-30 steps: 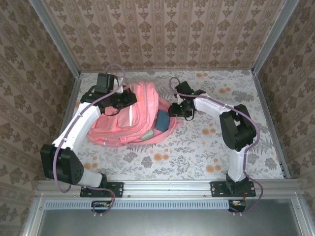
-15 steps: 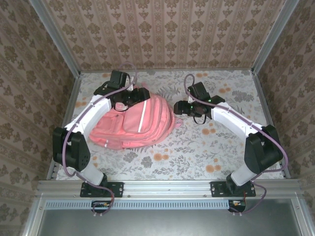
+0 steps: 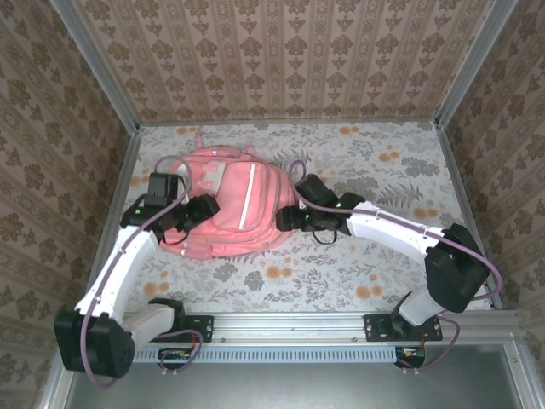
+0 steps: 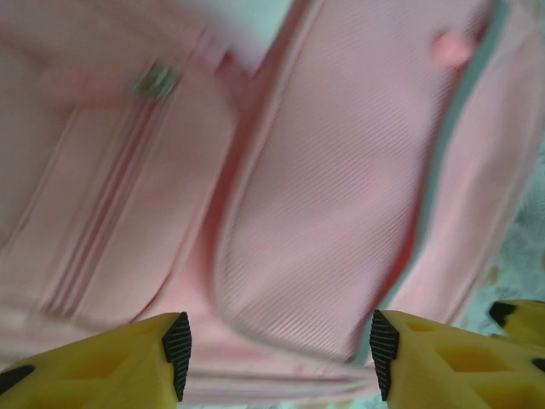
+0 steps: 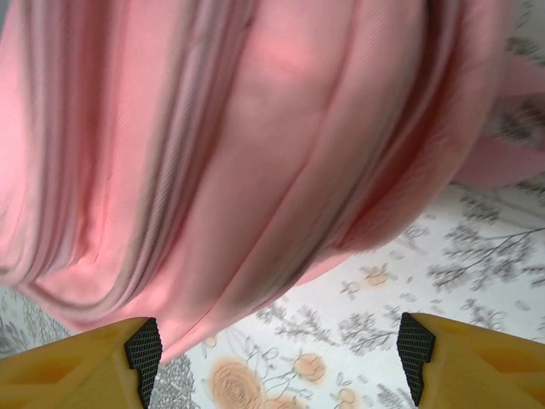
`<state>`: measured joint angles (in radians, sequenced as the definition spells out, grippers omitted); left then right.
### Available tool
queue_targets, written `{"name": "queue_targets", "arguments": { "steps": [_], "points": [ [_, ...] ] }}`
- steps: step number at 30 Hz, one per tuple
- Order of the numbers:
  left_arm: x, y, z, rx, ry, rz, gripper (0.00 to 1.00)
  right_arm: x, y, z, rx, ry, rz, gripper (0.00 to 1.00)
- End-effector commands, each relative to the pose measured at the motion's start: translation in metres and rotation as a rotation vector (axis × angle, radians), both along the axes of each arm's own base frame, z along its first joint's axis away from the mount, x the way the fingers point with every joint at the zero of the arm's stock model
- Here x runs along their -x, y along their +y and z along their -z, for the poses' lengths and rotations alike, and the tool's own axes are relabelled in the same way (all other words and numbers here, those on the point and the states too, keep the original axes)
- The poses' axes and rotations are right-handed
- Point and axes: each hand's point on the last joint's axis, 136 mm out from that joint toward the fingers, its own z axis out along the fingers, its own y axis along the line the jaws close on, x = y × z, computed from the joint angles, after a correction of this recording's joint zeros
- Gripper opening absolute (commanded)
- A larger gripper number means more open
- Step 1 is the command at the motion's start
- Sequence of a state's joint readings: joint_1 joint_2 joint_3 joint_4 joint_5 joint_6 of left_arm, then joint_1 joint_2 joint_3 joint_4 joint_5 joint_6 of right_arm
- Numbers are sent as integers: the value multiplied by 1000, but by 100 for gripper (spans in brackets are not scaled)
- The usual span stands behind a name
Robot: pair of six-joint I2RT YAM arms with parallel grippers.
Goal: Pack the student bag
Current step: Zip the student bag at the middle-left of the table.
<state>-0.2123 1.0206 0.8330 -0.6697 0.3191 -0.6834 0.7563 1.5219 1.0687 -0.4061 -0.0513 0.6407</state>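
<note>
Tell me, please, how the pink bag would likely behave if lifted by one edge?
The bag is probably floppy: its fabric lies in soft folds. It looks plump, so it may sag under its own weight. Its woven texture should resist slipping.

I have the backpack (image 3: 234, 204) lying flat on the tabletop (image 3: 383, 264), left of centre and toward the far wall (image 3: 289, 60). My left jaws sit at its near left edge and my right jaws at its near right edge, so the backpack lies between them, in front of both.
</note>
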Motion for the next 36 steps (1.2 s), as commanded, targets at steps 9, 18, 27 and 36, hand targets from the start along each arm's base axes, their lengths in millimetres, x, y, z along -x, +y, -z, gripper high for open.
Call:
{"name": "queue_targets", "arguments": {
  "steps": [9,18,27,36],
  "points": [
    [67,31,64,64,171,-308,57,29,31,1,33,-67,-29,76],
    [74,42,94,93,171,-433,52,30,37,-4,32,-82,-41,76],
    [36,55,97,51,-2,-482,59,33,37,-7,24,-85,-44,76],
    [20,49,80,47,-29,-459,0,34,40,-18,14,-115,-56,76]
  ]
}}
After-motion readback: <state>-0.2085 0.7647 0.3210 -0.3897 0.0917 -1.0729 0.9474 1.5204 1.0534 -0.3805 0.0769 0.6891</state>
